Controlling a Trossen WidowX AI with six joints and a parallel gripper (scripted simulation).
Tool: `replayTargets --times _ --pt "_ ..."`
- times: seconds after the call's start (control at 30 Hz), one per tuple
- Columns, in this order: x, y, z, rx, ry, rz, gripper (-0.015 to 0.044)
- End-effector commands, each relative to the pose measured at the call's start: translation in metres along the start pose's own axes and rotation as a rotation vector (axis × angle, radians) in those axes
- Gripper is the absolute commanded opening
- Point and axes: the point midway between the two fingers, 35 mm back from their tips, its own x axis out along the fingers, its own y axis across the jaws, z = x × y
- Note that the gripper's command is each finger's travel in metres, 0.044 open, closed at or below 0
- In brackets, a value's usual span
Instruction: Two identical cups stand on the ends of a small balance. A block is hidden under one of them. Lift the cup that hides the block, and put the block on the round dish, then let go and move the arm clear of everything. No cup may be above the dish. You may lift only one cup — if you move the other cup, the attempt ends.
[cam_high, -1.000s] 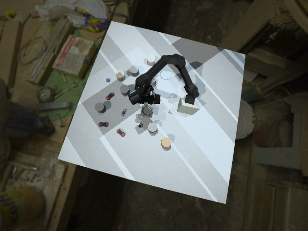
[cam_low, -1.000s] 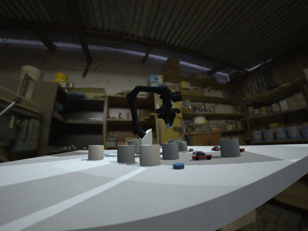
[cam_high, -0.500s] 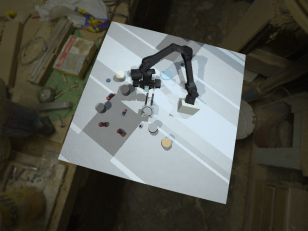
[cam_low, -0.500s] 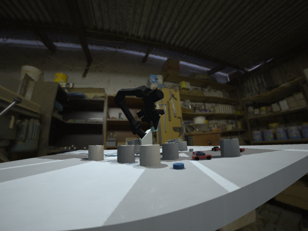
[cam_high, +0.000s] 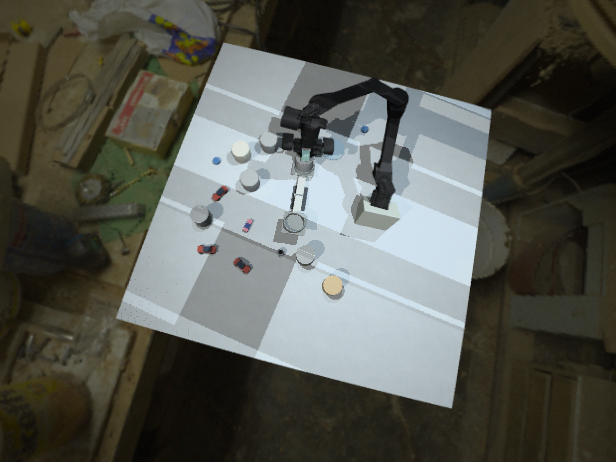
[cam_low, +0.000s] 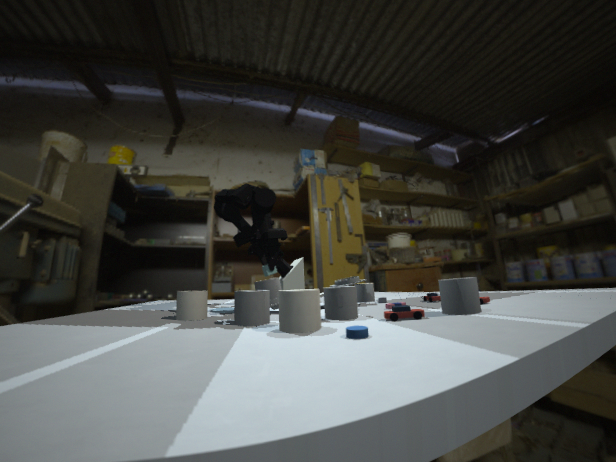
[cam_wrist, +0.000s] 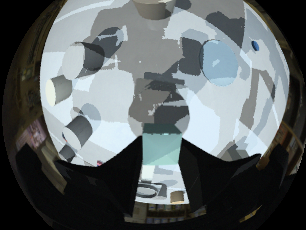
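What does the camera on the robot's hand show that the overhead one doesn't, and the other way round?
Only the wrist view shows, close up, the dark fingers pinching the teal block from both sides. Only the top view shows the whole arm, its base and the red toy cars. Both show the block and the pale blue round dish, which lies just beside the gripper.

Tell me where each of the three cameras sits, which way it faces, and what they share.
Top: high overhead, looking down on the table; whole arm shows.
Exterior: low at the table edge, looking across grey cylinders toward shelves; dark arm behind them.
Wrist: on the claw, looking down past its fingers, shut on a teal block.
Shared: block, pale blue dish.
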Motion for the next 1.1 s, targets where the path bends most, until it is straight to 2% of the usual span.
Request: replayTargets --times 0.0,0.5,0.67,0.93,1.07 --pt "0.002 -0.016 0.021 0.002 -0.023 0.005 0.0000" --pt "0.015 -0.113 0.096 0.011 -0.125 -0.088 0.0000" --pt "0.020 -0.117 0.098 0.011 -0.129 -0.094 0.0000" --pt "0.053 -0.120 0.103 0.011 -0.131 -0.094 0.0000" --pt "0.056 -0.121 0.103 0.011 -0.132 -0.094 0.0000"
